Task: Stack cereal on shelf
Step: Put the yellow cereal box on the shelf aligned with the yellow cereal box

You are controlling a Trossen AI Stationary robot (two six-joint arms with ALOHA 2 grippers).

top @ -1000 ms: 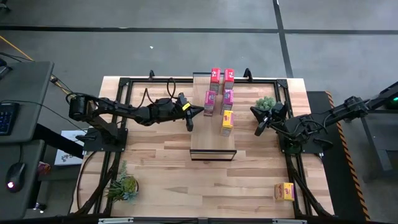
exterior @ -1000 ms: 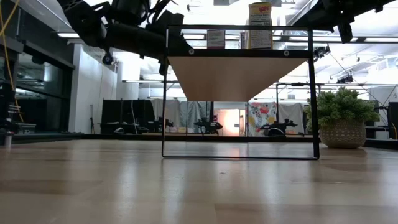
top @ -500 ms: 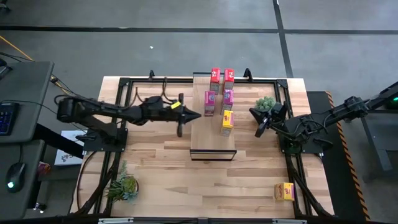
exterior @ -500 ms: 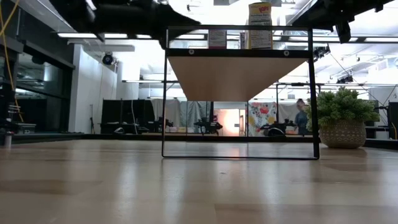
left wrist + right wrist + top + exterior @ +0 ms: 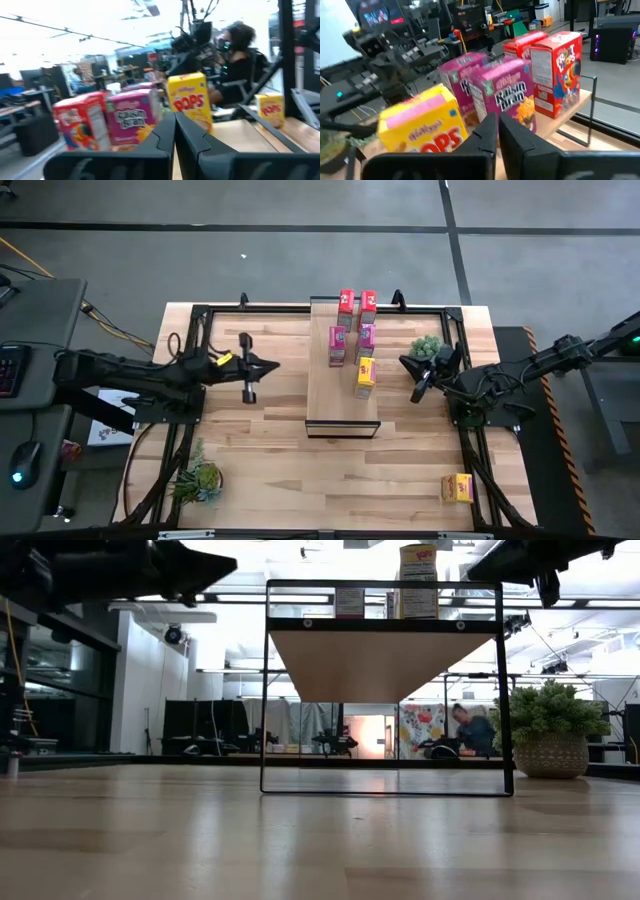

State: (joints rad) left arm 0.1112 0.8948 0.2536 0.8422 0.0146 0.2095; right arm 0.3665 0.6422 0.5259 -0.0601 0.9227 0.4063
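Observation:
The shelf (image 5: pixel 343 395) stands mid-table. On its top, upright on their bases, are two red cereal boxes (image 5: pixel 357 302) at the far end, two pink ones (image 5: pixel 352 342) and a yellow one (image 5: pixel 365 377). Another yellow box (image 5: pixel 459 487) stands on the table near the front right corner. My left gripper (image 5: pixel 274 364) is shut and holds nothing, hovering left of the shelf and pointing at it. Its wrist view shows the boxes (image 5: pixel 192 100) ahead. My right gripper (image 5: pixel 406 361) hovers shut and holds nothing just right of the shelf, facing the boxes (image 5: pixel 507 97).
A small green plant (image 5: pixel 427 346) sits on the table beneath my right gripper. Another plant (image 5: pixel 198 478) is at the near left. A dark metal frame (image 5: pixel 200 310) runs round the table edges. A person (image 5: pixel 465 728) sits in the room beyond.
My left gripper has drawn back from the shelf's left side toward the table's left edge. It rolled about its own axis on the way and stayed shut. The boxes have not moved.

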